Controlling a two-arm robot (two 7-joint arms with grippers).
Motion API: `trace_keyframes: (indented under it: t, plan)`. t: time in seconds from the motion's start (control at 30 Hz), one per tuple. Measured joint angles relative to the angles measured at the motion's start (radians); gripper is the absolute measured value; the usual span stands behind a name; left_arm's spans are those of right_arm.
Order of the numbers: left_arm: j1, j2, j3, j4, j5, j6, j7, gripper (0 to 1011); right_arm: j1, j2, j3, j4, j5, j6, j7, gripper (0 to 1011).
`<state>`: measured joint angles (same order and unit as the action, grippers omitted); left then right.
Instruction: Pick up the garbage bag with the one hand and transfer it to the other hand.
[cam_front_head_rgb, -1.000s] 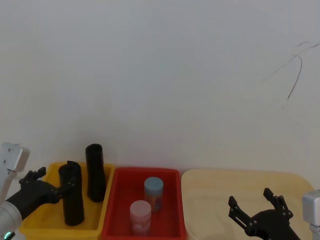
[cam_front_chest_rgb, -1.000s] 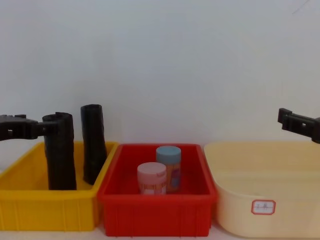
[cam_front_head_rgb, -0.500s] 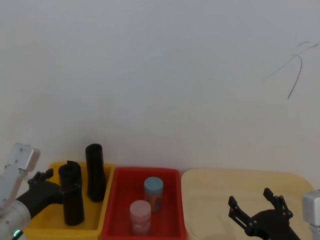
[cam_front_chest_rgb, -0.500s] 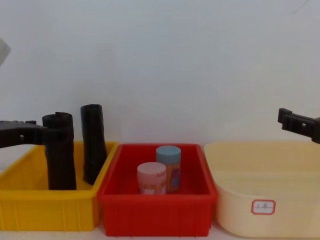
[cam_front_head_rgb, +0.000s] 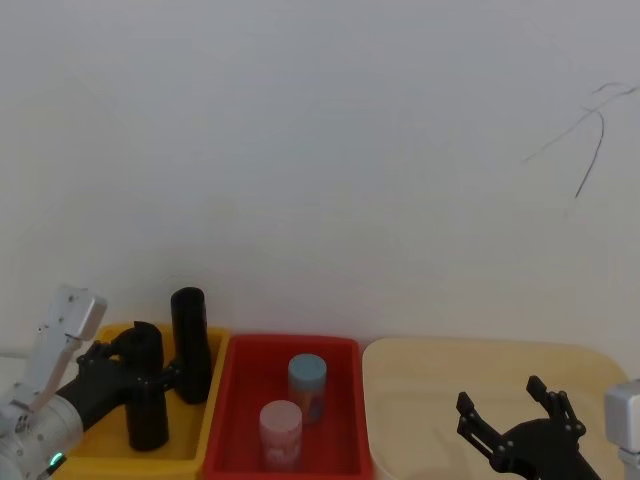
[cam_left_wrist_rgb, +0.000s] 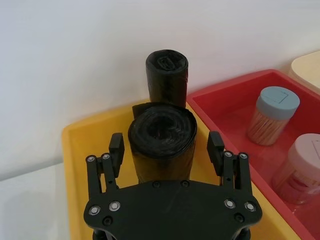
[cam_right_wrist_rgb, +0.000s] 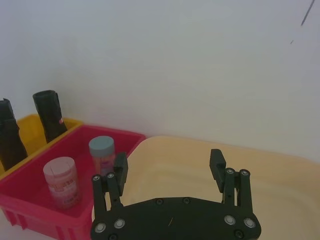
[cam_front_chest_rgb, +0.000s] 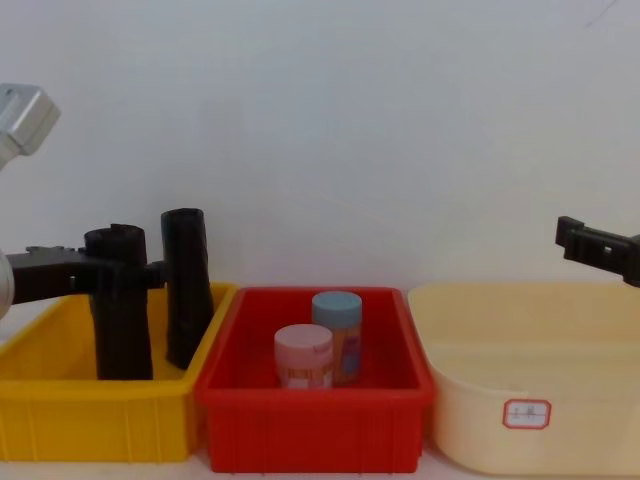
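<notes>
Looks like a lab bench (sorting setup): white wall (cam_front_chest_rgb: 320, 120), yellow bin (cam_front_chest_rgb: 100, 430), red bin (cam_front_chest_rgb: 310, 440), cream tub (cam_front_chest_rgb: 600, 420).

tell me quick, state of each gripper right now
Left gripper: open, jaws either side of the garbage bag.
Right gripper: open, empty, above the beige tub.

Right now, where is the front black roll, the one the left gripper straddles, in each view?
Head: front roll at lower left, left of the red bin.
Chest: at left, upright.
Left wrist: between the fingers of the open left gripper.
Right wrist: cut off at the frame edge, past the second roll.
Landmark: the red bin, in all four.
</notes>
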<state>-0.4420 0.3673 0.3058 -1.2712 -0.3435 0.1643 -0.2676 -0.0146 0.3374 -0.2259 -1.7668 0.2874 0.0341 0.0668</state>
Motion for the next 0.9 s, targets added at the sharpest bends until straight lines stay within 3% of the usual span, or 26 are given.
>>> trace_keyframes:
  t: [0.2, 0.63, 0.9]
  plan:
    - [-0.017, -0.011, 0.010, 0.024, 0.015, -0.007, -0.003, 926, 0.000, 0.000, 0.000, 0.000, 0.000, 0.000, 0.000, 1000]
    - [-0.033, -0.021, 0.019, 0.045, 0.027, -0.012, -0.004, 529, 0.000, 0.000, 0.000, 0.000, 0.000, 0.000, 0.000, 1000]
    - [-0.033, -0.021, 0.019, 0.044, 0.031, -0.013, -0.009, 462, 0.000, 0.000, 0.000, 0.000, 0.000, 0.000, 0.000, 1000]
